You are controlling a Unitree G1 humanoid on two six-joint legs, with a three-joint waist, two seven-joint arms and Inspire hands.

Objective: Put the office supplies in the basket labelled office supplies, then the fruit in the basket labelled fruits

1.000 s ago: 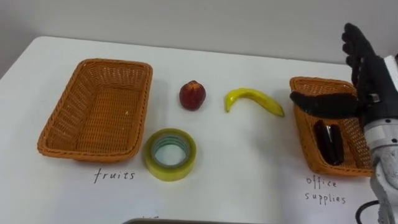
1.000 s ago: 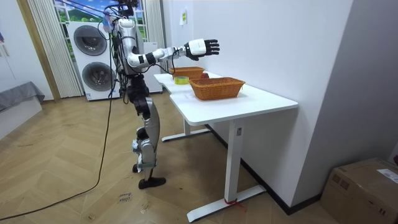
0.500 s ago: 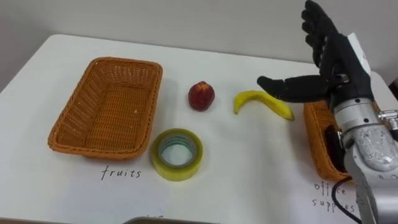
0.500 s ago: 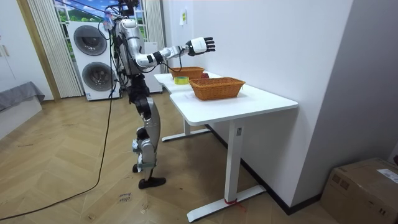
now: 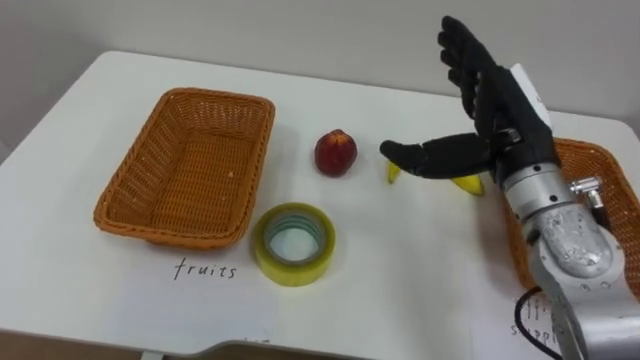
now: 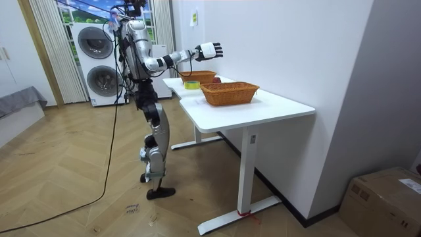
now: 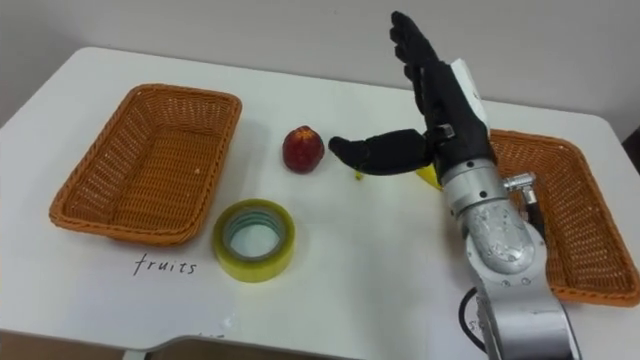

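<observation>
An empty wicker basket labelled fruits stands at the table's left. To its right lies a red peach, and a yellow tape roll lies flat in front of them. My right hand hovers open over the yellow banana, fingers pointing forward and thumb stretched left, hiding most of it. The second wicker basket, for office supplies, stands at the right, partly behind my forearm. In the room view I stand at the table's long front side with my right hand raised above it.
The white table has bare room in front of the banana and between the baskets. Handwritten labels sit before each basket. Its near edge runs along the bottom of the eye views, and a wall is close behind it.
My right hand has swung left from above the office supplies basket to above the banana, staying open. The head camera has shifted, so the whole scene sits further right.
</observation>
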